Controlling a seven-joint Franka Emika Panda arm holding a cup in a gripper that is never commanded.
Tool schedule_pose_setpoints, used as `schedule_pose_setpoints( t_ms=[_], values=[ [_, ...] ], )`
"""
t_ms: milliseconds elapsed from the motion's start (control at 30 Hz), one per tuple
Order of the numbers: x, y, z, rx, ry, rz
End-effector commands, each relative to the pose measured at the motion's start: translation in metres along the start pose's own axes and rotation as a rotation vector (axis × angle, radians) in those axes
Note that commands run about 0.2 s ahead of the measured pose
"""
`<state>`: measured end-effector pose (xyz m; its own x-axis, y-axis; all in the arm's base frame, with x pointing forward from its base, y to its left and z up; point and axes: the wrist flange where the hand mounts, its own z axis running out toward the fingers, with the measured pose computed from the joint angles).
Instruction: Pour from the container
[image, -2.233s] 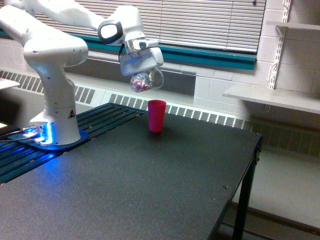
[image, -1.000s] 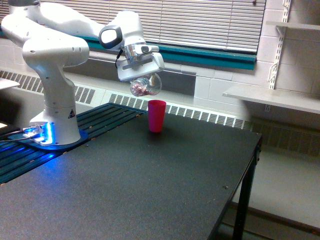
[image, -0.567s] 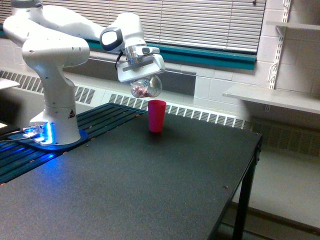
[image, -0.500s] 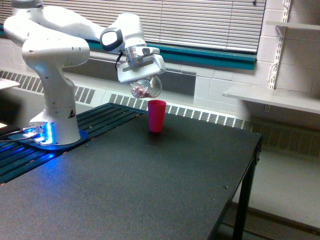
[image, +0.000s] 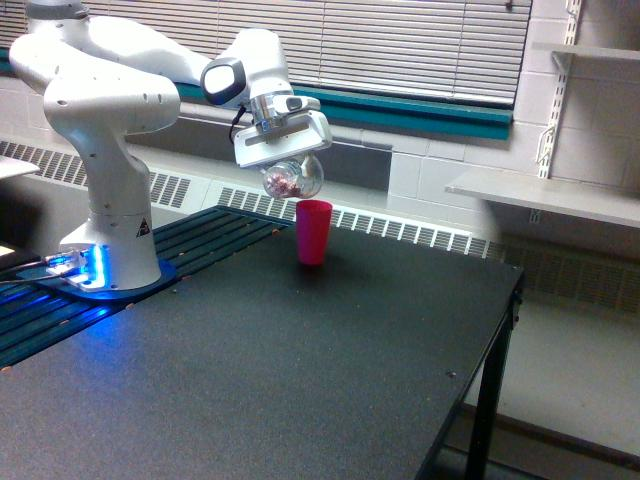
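The pincer (image: 291, 168) grips the clear cup (image: 293, 179), tilted, pinkish pieces showing through it. Just below the pincer, a pink tumbler (image: 313, 232) stands upright on the black counter (image: 300, 380).

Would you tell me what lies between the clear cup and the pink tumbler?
Nothing: in the exterior view, only open air separates the clear cup from the pink tumbler.

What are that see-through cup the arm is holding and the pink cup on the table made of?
The clear cup looks like thin glossy plastic: pinkish pieces show through its walls. The pink cup looks like opaque, smooth plastic with an even colour, though the view cannot confirm it.
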<state>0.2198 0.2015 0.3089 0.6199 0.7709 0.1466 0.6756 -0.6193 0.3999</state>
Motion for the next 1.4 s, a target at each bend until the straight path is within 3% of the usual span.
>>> schedule_pose_setpoints(
  t_ms=[33,1400],
  values=[
    [-0.0122,0.0102,0.0073,-0.005,-0.020,-0.019],
    [-0.0112,0.0088,0.0112,-0.035,-0.018,-0.058]
  ],
)
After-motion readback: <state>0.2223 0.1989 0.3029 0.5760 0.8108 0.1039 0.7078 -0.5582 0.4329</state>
